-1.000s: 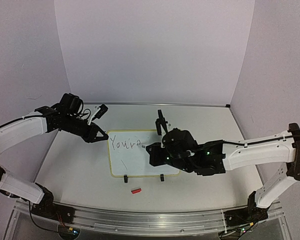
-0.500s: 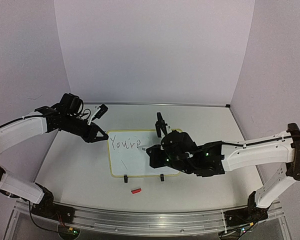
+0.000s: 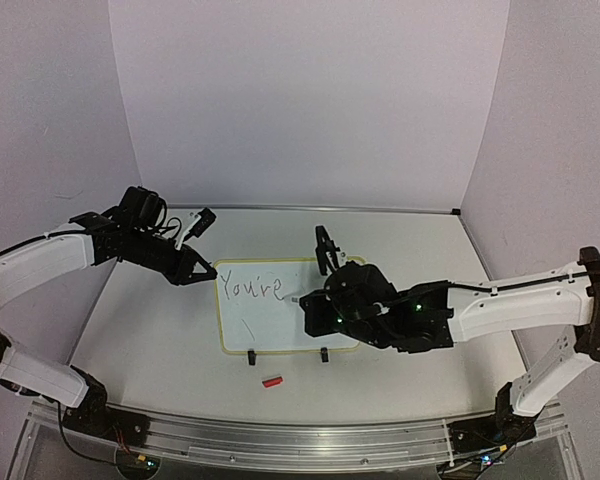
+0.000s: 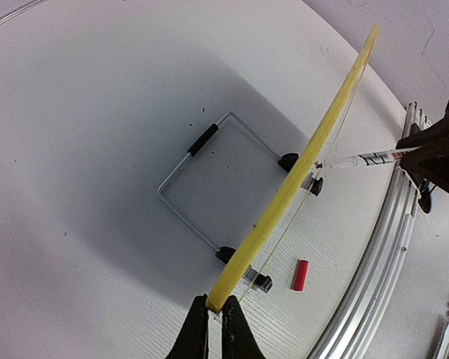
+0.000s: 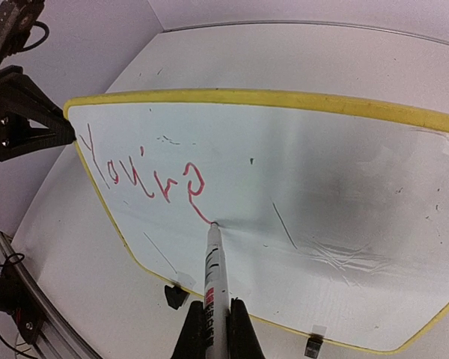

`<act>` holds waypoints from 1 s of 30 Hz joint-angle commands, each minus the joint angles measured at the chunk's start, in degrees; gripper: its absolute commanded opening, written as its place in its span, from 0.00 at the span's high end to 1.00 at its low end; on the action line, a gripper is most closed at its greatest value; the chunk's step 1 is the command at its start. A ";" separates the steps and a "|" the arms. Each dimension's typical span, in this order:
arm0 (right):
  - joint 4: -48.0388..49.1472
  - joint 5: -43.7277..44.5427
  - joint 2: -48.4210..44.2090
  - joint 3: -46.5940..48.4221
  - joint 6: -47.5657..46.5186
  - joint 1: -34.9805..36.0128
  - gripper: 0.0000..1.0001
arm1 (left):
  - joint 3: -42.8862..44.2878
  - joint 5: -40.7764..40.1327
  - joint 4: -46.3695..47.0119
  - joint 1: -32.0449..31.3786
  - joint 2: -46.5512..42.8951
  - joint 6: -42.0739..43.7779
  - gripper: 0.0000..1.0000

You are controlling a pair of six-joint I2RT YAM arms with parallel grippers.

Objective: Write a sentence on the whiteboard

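From above, the board sits about mid-bench, a little nearer the front edge than the back, and is tipped up to face the arms. The left gripper reaches in from the left edge and meets the board's far-left corner. The right gripper comes in from the right edge over the board's middle. The sentence so far is one word along the top line, "You're". A small red cap lies loose on the bench, just in front of the board by the front edge.

From the left wrist, the jaws are clenched on the yellow frame at that corner, steadying it. Behind the board a wire stand props it up off the bench.

From the right wrist, the fingers are closed on a marker whose tip touches the white face just below and right of the final "e" — the letters show red here. Everything right of the word and the whole lower half are blank apart from a few faint stray marks.

My read: one word is done and the pen is down at its end, perhaps starting the next — most of the sentence is yet to be written.
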 commanded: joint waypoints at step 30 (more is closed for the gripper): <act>6.36 -2.58 -16.12 -9.42 -7.15 -1.99 1.00 | 0.92 -2.15 -2.43 -0.51 0.47 0.91 1.00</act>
